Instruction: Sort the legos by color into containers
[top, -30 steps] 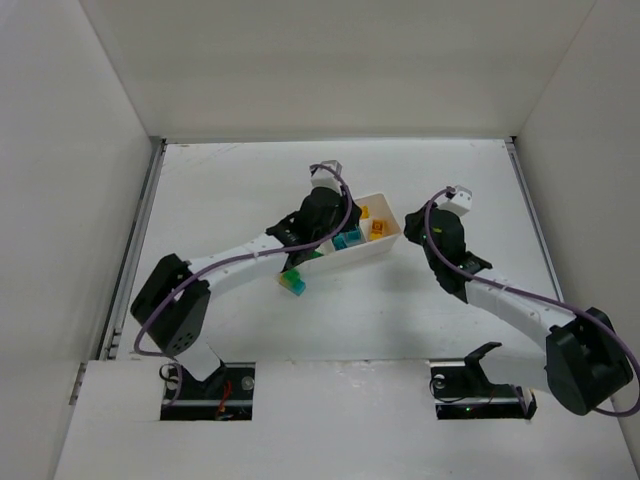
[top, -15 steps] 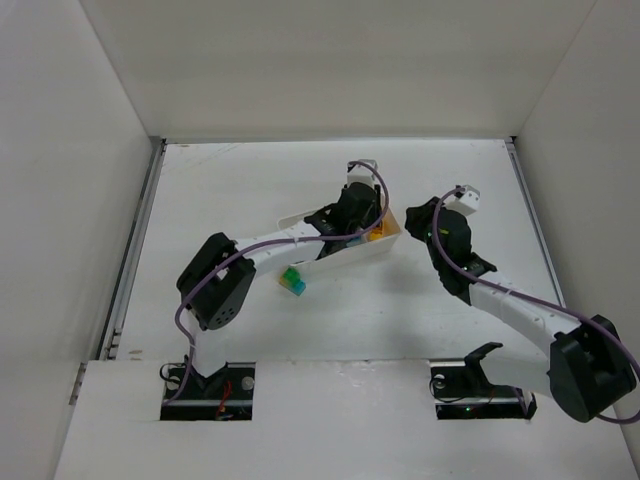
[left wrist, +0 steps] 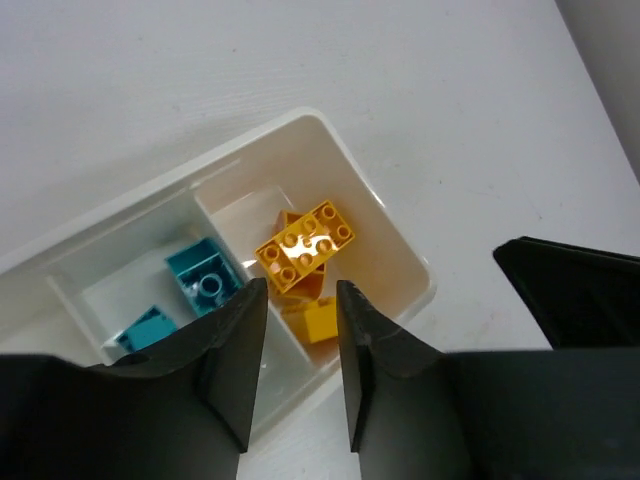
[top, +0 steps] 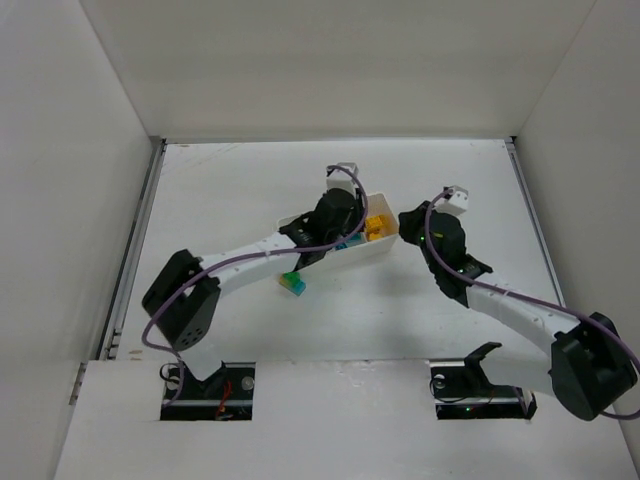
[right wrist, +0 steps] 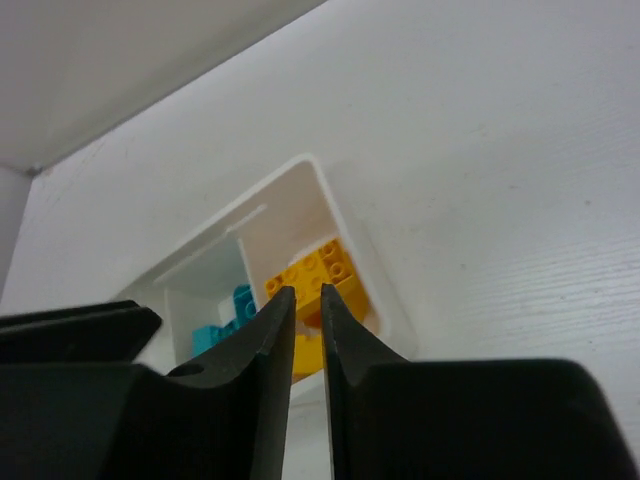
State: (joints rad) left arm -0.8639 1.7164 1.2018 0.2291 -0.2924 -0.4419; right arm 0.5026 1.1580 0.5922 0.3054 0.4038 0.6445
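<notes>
Here the empty, parted left tool (left wrist: 300,375) hangs above the tray's (left wrist: 400,245) yellow bricks (left wrist: 305,245).

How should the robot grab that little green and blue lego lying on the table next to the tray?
Best guess: come straight down from above and pinch its two long flat sides. The green and blue lego lies alone on the bare table, just outside the tray, with open space around it. The left hand is closest. Its exact tilt is too small to tell.

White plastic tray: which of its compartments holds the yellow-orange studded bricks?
The end compartment of the white plastic tray, nearest the right end effector. The yellow-orange studded bricks lie there; the middle one holds cyan-blue bricks.
</notes>
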